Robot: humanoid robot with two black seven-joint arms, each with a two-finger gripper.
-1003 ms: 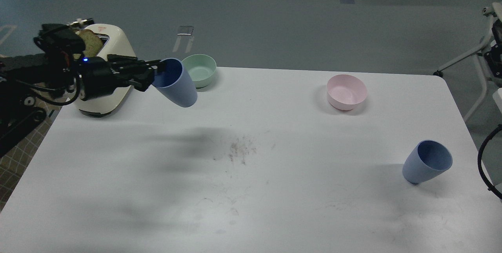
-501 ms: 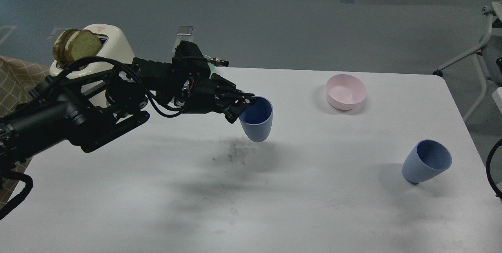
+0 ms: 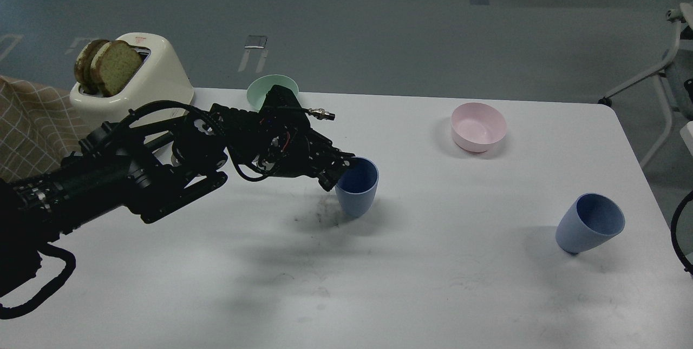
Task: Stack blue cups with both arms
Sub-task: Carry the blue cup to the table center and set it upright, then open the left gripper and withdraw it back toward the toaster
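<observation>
Near the white table's [image 3: 433,295] centre, the left gripper [image 3: 340,171] pinches the rim of one matte periwinkle-blue plastic tumbler [image 3: 357,186], base at or near the surface. Its twin [image 3: 589,223] stands well apart, right. Step judged: placing. Next: release cleanly, fetch the twin.

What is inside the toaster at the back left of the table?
Two slices of bread stand up out of the toaster. Their lower parts are hidden in its slots.
</observation>
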